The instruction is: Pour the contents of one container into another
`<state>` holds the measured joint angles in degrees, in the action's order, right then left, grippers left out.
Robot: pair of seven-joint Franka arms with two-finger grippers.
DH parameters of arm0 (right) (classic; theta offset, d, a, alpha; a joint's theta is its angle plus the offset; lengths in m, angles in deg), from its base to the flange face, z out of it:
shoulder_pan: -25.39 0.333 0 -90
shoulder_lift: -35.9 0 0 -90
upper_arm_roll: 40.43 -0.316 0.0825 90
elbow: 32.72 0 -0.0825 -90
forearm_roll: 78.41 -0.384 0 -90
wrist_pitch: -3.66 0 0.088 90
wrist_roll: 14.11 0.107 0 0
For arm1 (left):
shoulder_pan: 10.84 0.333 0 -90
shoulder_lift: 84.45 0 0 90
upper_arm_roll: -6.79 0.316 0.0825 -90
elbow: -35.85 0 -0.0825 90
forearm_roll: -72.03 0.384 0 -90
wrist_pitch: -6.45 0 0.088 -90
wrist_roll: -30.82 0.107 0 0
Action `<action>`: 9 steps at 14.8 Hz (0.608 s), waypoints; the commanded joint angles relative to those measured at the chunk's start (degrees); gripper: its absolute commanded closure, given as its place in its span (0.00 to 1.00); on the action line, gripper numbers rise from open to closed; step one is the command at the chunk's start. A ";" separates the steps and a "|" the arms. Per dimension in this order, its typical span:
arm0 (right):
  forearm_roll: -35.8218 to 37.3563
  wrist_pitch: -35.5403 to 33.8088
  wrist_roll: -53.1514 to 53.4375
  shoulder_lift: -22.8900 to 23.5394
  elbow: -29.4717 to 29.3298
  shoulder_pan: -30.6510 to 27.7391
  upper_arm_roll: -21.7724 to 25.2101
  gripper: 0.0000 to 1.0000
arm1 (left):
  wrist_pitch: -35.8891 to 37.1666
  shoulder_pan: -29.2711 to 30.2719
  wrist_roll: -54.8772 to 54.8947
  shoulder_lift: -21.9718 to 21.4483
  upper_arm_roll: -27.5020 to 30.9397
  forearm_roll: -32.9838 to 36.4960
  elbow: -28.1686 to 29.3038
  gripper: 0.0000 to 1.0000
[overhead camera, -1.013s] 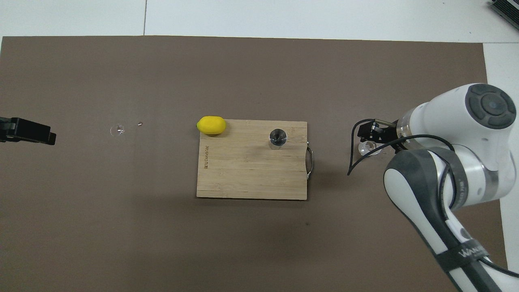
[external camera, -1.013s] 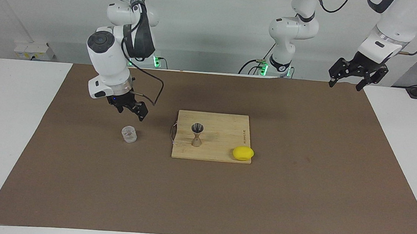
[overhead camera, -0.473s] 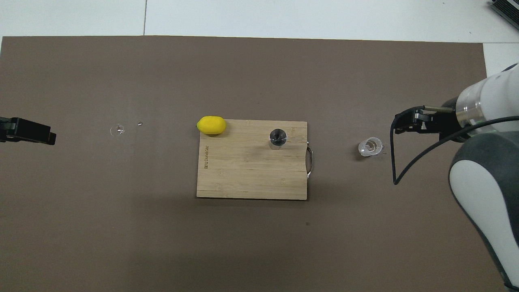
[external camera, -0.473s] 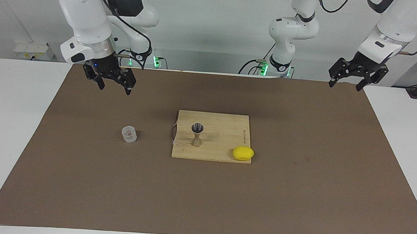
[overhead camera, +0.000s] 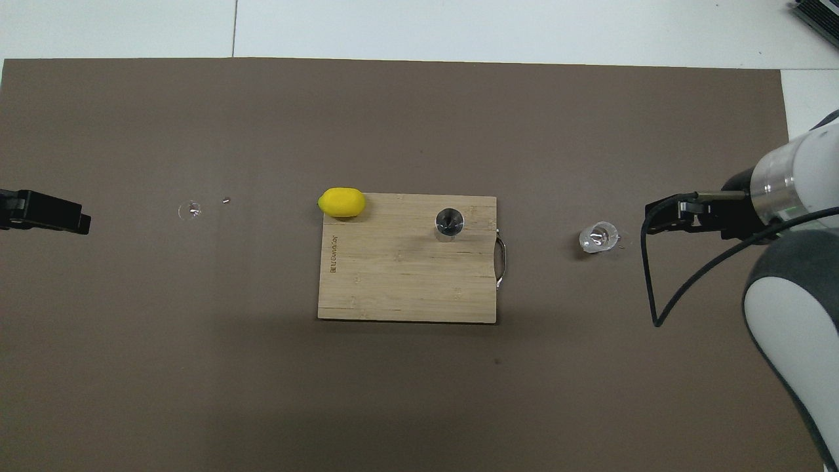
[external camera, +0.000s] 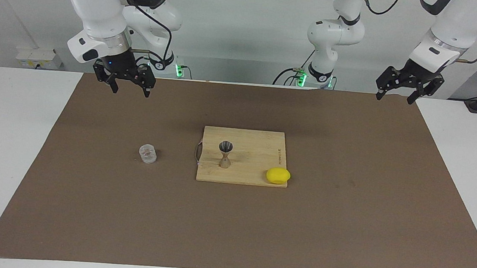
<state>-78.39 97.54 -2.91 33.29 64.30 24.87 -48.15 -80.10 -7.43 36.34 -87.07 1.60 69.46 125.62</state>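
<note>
Both arms are glossy white, built of rounded segments with dark grey bands and caps at the joints. Each wrist ends in a clear, silvery ring above a black end effector: the right end effector (external camera: 127,88) with a small blue light on its mount, the left end effector (external camera: 396,95) of the same black linkwork. Thin black cables loop loosely along the arms. Green lights glow at the two bases.

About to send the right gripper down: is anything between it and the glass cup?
Nothing visible. The right gripper hangs open over bare mat; the glass cup stands alone, apart from the cutting board.
</note>
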 commanded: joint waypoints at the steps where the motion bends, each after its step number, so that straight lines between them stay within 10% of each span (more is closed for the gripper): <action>1: 1.03 -0.46 -2.59 -0.20 -0.35 -0.89 -0.45 0.00 | -0.20 0.29 0.02 -1.51 0.09 -0.68 1.73 0.00; 9: 1.12 -0.20 -0.75 -0.20 -0.35 -1.06 -0.36 0.00 | -0.20 0.29 0.02 -1.51 0.09 -0.68 1.73 0.00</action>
<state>-78.39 97.55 -4.00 33.30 64.27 24.69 -48.06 -80.10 -7.43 36.34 -87.07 1.60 69.46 125.62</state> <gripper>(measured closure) 0.000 0.000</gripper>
